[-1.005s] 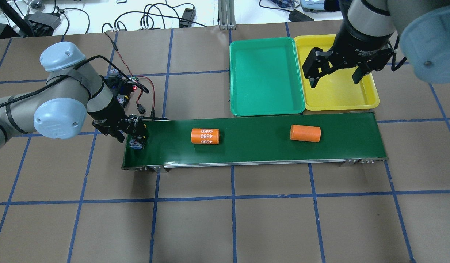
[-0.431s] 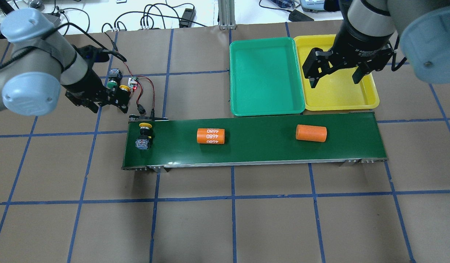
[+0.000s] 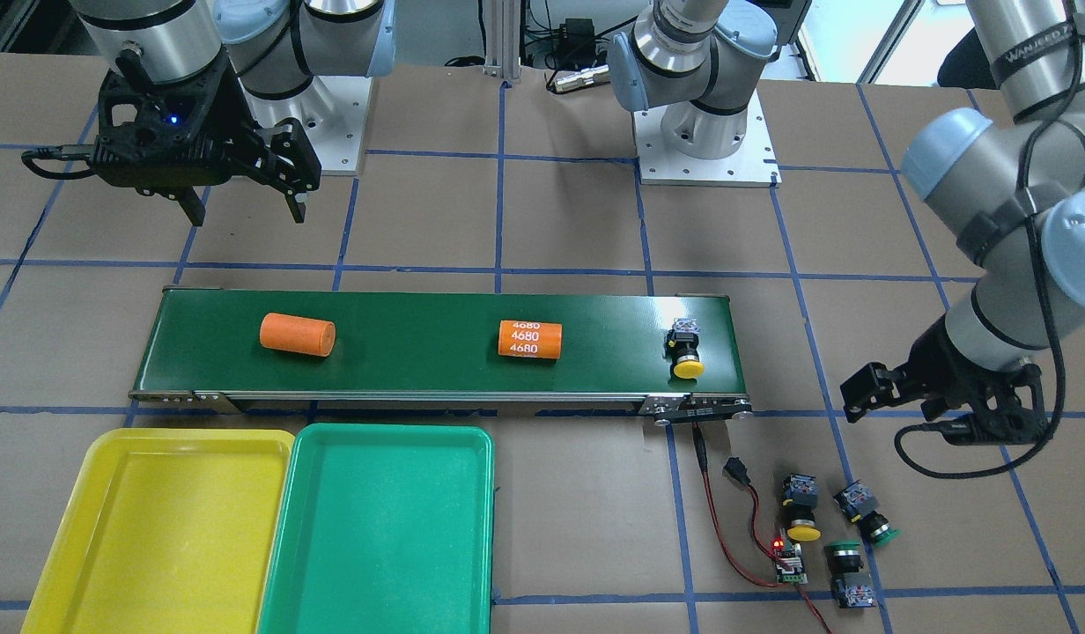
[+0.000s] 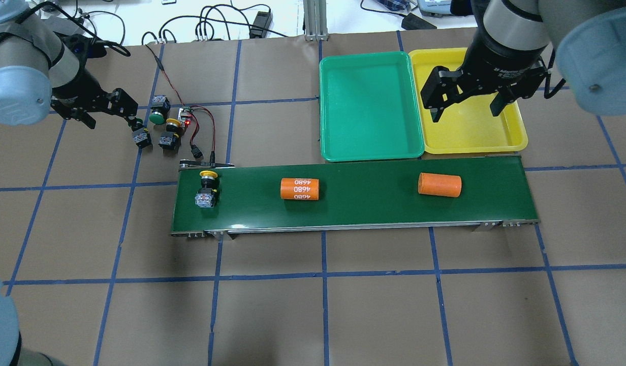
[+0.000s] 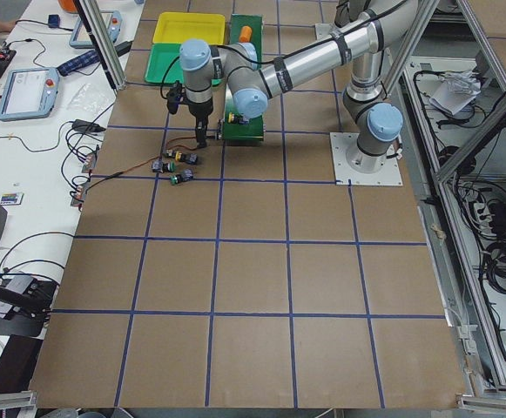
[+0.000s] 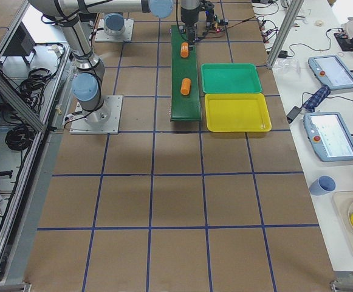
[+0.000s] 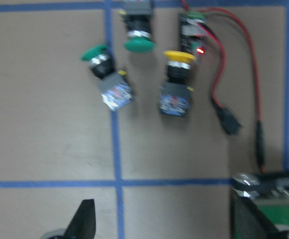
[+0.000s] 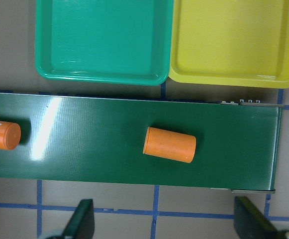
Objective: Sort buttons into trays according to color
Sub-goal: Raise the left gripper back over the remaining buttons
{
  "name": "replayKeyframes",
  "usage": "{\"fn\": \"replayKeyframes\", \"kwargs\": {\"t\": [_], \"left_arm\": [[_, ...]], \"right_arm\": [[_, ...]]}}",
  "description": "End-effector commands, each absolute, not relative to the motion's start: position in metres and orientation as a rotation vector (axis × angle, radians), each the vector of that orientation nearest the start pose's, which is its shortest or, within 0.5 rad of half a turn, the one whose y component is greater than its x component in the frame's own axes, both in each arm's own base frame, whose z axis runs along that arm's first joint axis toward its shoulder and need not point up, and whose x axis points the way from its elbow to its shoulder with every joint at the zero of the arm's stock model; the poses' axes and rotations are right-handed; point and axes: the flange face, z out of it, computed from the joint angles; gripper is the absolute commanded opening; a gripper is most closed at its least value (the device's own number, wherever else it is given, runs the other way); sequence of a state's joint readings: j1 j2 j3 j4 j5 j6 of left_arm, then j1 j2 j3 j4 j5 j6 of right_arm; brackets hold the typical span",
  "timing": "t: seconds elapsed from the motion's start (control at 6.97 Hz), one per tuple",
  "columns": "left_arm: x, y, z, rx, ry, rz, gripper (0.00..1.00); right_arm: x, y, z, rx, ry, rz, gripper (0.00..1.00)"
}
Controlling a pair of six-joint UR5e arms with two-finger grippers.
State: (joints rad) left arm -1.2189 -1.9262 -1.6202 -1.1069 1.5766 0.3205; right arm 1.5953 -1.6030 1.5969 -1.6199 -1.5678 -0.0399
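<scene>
A yellow button lies on its side at the left end of the belt in the top view, the right end in the front view. Three buttons lie on the table beyond that end: a green one, another green one and a yellow one; the left wrist view shows them too. My left gripper is open and empty, just left of this group. My right gripper is open and empty high above the belt. The green tray sits beside the yellow tray. Both trays hold nothing.
Two orange cylinders lie on the long dark-green conveyor belt. A small circuit board with red wires sits next to the table buttons. Cables and equipment lie beyond the table's far edge.
My left gripper has let go of the yellow button on the belt and moved up and left to the buttons on the table. The button and both cylinders have drifted right along the belt.
</scene>
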Motion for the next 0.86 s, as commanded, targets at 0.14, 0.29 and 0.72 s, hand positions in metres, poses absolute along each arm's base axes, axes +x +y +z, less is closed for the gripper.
{"fn": "replayKeyframes", "kwargs": {"t": [0.14, 0.29, 0.72], "left_arm": [[0.149, -0.641, 0.238, -0.165, 3.105, -0.089, 1.0], [0.153, -0.644, 0.225, -0.179, 3.114, -0.061, 1.0], [0.132, -0.651, 0.213, -0.306, 3.175, -0.069, 1.0]], "right_arm": [[0.145, -0.48, 0.496, -0.101, 3.136, -0.087, 1.0], [0.145, -0.48, 0.496, -0.101, 3.136, -0.087, 1.0], [0.145, -0.48, 0.496, -0.101, 3.136, -0.087, 1.0]]}}
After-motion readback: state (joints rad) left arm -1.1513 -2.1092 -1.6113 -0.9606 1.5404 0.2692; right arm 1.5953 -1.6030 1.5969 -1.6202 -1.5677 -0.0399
